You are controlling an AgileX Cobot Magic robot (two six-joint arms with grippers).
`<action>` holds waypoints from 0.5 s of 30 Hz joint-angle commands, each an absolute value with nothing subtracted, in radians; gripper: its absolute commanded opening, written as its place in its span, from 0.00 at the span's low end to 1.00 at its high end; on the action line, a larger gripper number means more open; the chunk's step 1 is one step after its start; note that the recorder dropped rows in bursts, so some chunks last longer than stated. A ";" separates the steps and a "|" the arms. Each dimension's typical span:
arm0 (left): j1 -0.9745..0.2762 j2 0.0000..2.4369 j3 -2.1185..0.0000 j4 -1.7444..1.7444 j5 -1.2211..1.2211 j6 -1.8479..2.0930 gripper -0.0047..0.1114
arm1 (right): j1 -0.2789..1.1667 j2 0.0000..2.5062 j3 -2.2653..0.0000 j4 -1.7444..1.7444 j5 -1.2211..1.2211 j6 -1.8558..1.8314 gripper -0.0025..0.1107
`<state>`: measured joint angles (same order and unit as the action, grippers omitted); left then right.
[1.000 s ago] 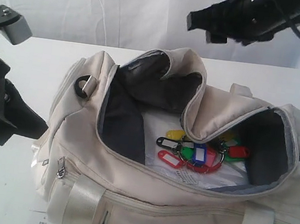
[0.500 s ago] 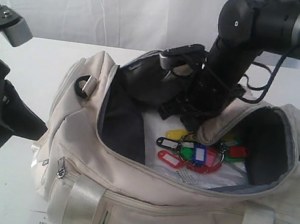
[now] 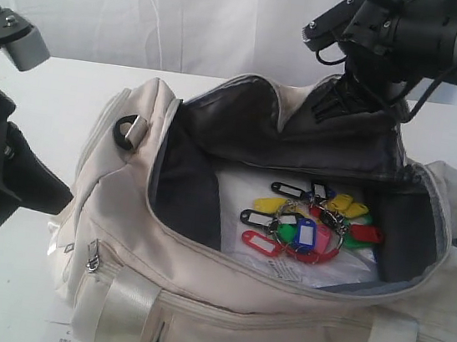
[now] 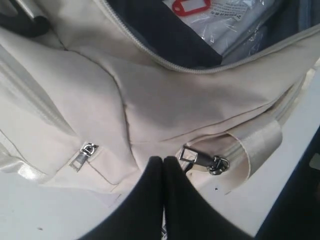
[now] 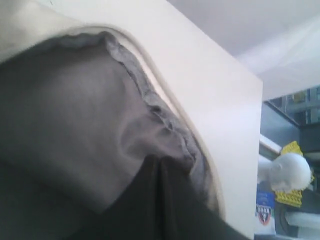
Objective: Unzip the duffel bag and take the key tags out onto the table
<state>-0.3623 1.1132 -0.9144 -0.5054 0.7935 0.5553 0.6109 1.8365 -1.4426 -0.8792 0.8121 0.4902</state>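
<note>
Duffel bag [image 3: 194, 301] unzipped and pinched open by right gripper [image 3: 334, 105], upper right; left gripper [image 4: 163, 162] closed; key tags [image 3: 309, 228] inside at centre, not yet on table [image 3: 55, 81].

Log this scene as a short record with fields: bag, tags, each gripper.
duffel bag: unzipped, main opening wide, on the table
key tags: inside the bag, lying on a clear-wrapped packet
right gripper: fingers pinching the far flap's lining, holding it up
left gripper: fingers together, beside a zipper pull at the bag's end
stage: tags not yet out
</note>
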 commanded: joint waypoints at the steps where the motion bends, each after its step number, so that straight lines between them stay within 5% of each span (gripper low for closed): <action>1: -0.362 1.105 -0.909 -0.532 0.818 0.556 0.04 | 0.608 1.839 -1.446 -0.968 0.716 0.590 0.02; 11: -0.362 1.105 -0.909 -0.536 0.812 0.558 0.04 | 0.576 1.820 -1.455 -1.126 0.846 1.091 0.02; 15: -0.362 1.105 -0.909 -0.536 0.814 0.556 0.04 | 0.588 1.754 -1.463 -1.056 0.793 0.987 0.02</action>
